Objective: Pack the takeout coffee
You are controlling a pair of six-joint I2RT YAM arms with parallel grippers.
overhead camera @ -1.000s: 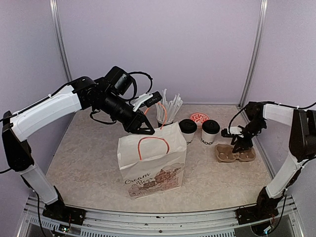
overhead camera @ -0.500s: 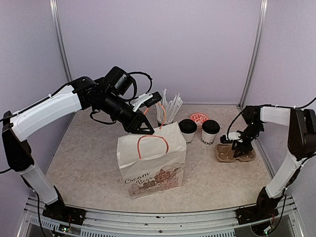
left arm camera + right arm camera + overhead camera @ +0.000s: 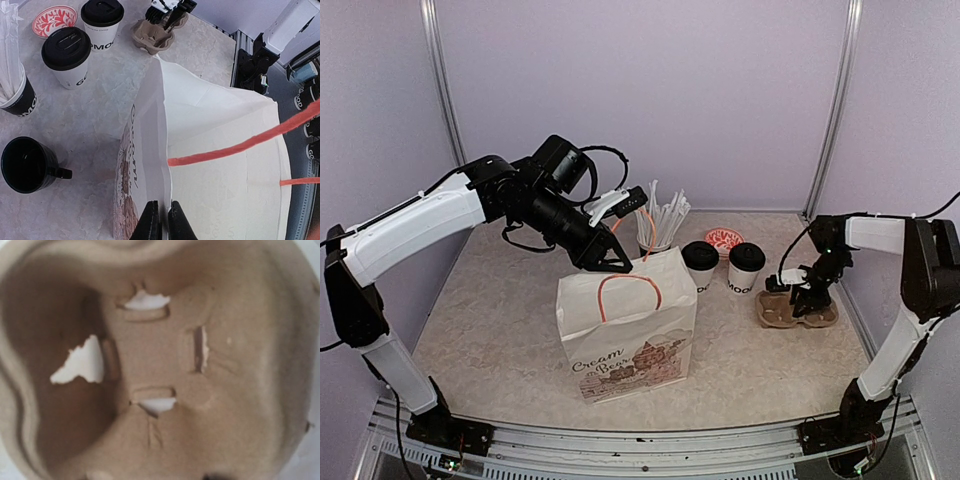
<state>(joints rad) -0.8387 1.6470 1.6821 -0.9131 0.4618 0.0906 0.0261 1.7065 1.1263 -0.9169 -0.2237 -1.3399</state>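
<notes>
Descent is the change: the right gripper [image 3: 804,290] has dropped from above the carrier [image 3: 788,316] down into it. Its wrist view is filled by a pulp well, and I cannot tell whether it grips yet. The left gripper [image 3: 164,212] stays pinched on the bag [image 3: 628,325] rim, holding it open. One cup [image 3: 700,266] and the other cup [image 3: 746,268] stand lidded on the worktop [image 3: 500,330] beside the carrier, not yet packed.
</notes>
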